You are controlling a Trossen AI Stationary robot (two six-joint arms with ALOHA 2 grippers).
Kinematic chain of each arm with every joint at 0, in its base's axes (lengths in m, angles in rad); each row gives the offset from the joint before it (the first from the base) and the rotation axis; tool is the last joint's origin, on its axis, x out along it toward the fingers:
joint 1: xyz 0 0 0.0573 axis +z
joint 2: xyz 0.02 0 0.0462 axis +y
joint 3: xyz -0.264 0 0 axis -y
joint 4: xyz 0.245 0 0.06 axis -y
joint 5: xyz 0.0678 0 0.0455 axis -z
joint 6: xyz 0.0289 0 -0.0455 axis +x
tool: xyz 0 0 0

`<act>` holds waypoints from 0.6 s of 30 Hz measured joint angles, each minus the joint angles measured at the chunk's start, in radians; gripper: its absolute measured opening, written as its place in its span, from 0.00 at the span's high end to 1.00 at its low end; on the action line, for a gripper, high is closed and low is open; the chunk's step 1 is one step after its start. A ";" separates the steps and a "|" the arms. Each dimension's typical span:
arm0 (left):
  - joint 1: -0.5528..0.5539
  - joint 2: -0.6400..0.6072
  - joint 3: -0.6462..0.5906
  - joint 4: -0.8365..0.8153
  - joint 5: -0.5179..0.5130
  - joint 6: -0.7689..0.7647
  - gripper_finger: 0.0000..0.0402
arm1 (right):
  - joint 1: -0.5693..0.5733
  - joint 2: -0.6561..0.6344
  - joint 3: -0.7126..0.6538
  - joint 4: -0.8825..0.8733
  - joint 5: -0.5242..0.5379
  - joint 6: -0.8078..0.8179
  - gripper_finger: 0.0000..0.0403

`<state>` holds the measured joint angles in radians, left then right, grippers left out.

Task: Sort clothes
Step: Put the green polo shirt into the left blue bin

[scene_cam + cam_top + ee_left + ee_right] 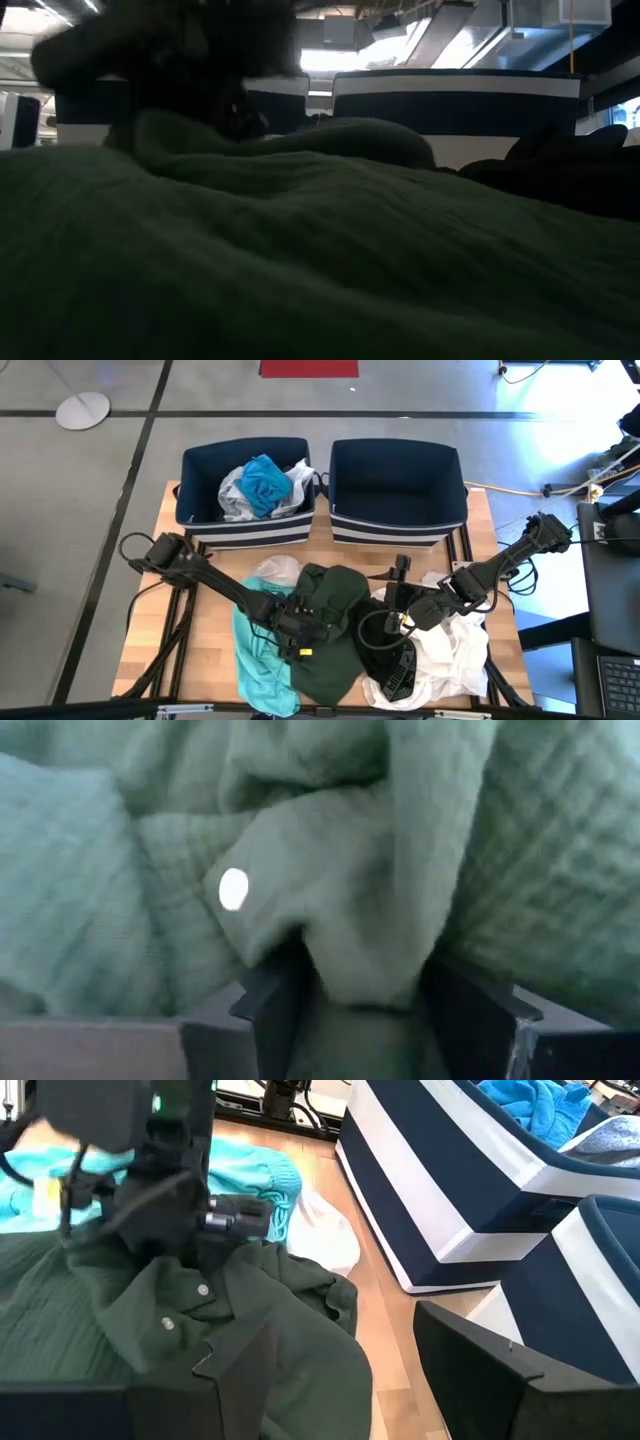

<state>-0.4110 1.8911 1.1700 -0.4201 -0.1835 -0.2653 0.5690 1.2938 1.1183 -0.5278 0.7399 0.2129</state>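
Observation:
A dark green shirt [335,625] lies crumpled at the table's near middle and fills the low view [300,250]. My left gripper [303,630] is down on it, part open around a fold [370,995]. It also shows in the right wrist view [190,1210]. A teal garment [258,660] lies to the shirt's left, partly under it. A white garment [275,570] lies behind them. A black garment [385,650] lies over another white one [450,660] at the near right. My right gripper [408,615] hovers open and empty by the shirt's right edge [350,1350]. My left gripper has a raised fold of the dark green shirt [365,950] between its two part-open fingers [275,1005]. The fold is near the shirt's buttoned edge [203,1290]. The fingers slant down from the table's left. The cloth bunches up between them, and the rest of the shirt lies on the table.
Two navy bins with white stripes stand at the far edge. The left bin [245,528] holds a bright blue garment [265,482] and pale ones. The right bin [398,528] shows only its dark inside. Bare wood [190,630] shows at the table's left.

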 joint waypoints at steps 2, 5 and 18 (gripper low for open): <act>0.003 0.031 0.003 0.003 -0.002 0.002 0.53 | 0.000 0.000 0.000 0.000 0.000 0.000 0.42; 0.006 0.074 0.006 0.014 -0.003 0.010 0.55 | 0.000 0.000 0.000 0.000 0.000 0.000 0.42; 0.004 0.059 -0.002 0.038 0.008 0.039 0.95 | 0.000 0.000 0.000 0.000 0.000 0.000 0.42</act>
<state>-0.4068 1.9499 1.1676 -0.3820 -0.1757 -0.2268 0.5690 1.2938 1.1183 -0.5278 0.7399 0.2130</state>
